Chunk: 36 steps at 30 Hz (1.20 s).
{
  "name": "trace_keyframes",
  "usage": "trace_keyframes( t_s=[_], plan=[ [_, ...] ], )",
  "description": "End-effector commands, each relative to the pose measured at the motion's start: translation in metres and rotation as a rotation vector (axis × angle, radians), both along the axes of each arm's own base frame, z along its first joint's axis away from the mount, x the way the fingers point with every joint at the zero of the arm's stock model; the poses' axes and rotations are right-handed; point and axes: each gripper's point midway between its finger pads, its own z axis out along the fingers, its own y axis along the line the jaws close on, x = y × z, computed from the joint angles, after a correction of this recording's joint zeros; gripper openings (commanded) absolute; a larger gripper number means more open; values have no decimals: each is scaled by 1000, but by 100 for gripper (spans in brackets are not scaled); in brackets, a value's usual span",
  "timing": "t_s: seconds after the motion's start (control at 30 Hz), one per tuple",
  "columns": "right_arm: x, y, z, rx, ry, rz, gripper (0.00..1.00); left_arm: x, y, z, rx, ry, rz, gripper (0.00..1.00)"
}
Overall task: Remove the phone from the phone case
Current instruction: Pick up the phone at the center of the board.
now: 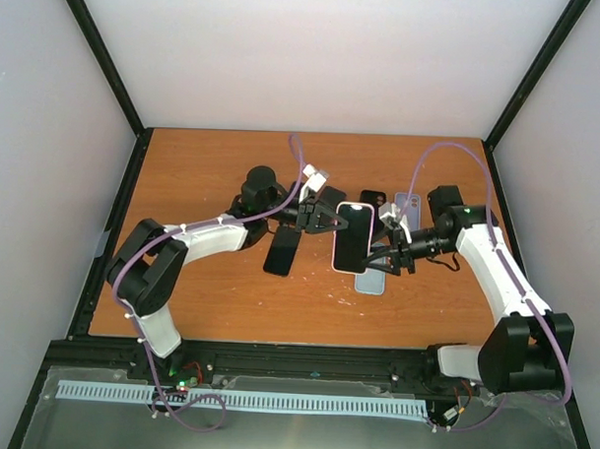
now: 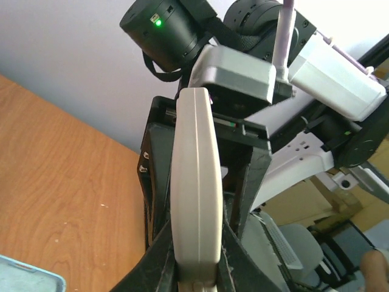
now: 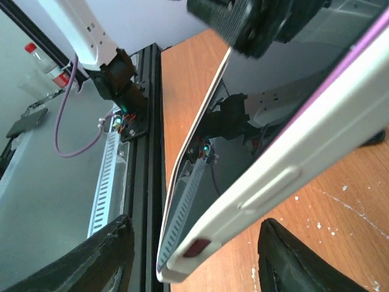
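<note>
Wooden table (image 1: pixel 228 301) from above, cased phone (image 1: pixel 353 236) aloft between the arms; left wrist: left gripper (image 2: pixel 197 267) clamped on the smooth, rounded cream case (image 2: pixel 194 182); right wrist: right gripper (image 3: pixel 194 255) spread wide, holding nothing, and best closed on one rim to peel it off gently.

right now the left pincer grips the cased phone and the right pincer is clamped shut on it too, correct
Not quite. The left pincer does grip the cased phone, but the right pincer is open. The right wrist view shows its fingers standing apart on either side of the phone's edge, not clamped on it.
</note>
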Motion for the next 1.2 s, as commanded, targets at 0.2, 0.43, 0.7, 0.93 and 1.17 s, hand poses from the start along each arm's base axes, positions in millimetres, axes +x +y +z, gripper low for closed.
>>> trace_keyframes(
  t_s=[0.2,0.43,0.7,0.93,1.17],
  plan=[
    [-30,1,-5,-26,-146,81,42,-3,-4,30,-32,53,-125,0],
    [-37,4,-9,-41,-173,111,37,-2,-5,25,-25,99,-144,0],
    [-33,3,-18,-83,-208,104,28,-7,-3,19,-12,161,-195,0],
    [-21,3,-21,-105,-251,86,27,-16,1,13,-7,222,-258,0],
    [-4,2,-27,-150,-296,78,28,-22,4,17,-24,266,-290,0]
  ],
)
